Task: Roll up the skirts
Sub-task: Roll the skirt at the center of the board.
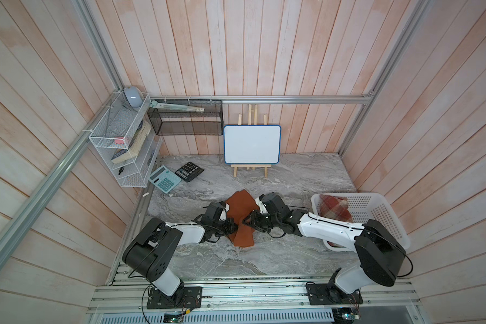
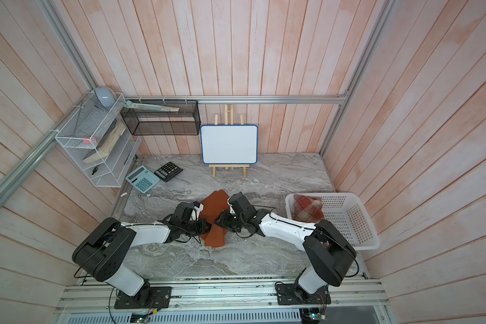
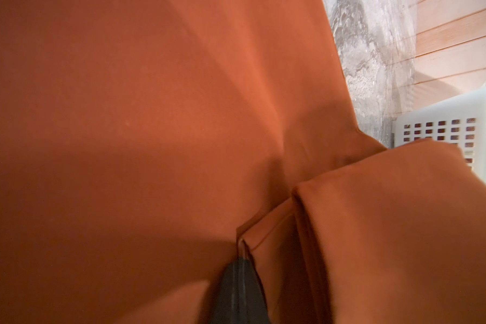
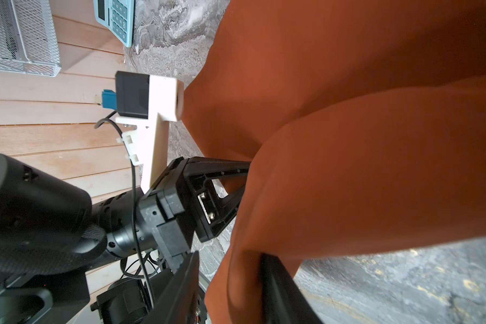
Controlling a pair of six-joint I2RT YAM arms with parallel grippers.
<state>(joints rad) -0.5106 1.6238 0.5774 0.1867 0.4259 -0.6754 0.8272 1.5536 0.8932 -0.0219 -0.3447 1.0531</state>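
Found the rust-orange skirt (image 1: pixel 240 206) on the marble worktop (image 1: pixel 298 179), well apart from the white basket (image 1: pixel 390 224) and on its left-arm side, between the two arms. Lay with its long axis running from the robot's edge of the worktop straight toward the back wall, one short end pointing at each. Was partly folded: showed, in the left wrist view, a doubled-over flap resting on the flat layer.

Noted the left hand (image 3: pixel 242 266) on the side of the skirt farther from the basket, fingers pressed together and pinching a hemmed edge of the orange cloth. Noted the right hand (image 4: pixel 227 259) on the basket side of the skirt, fingers (image 4: pixel 284 289) standing apart, with a hanging fold of the orange cloth draped between them.

Saw the plaid skirt (image 1: pixel 335 209) bunched inside the basket, at the far corner nearest the orange one. Could not tell which way its long axis ran.
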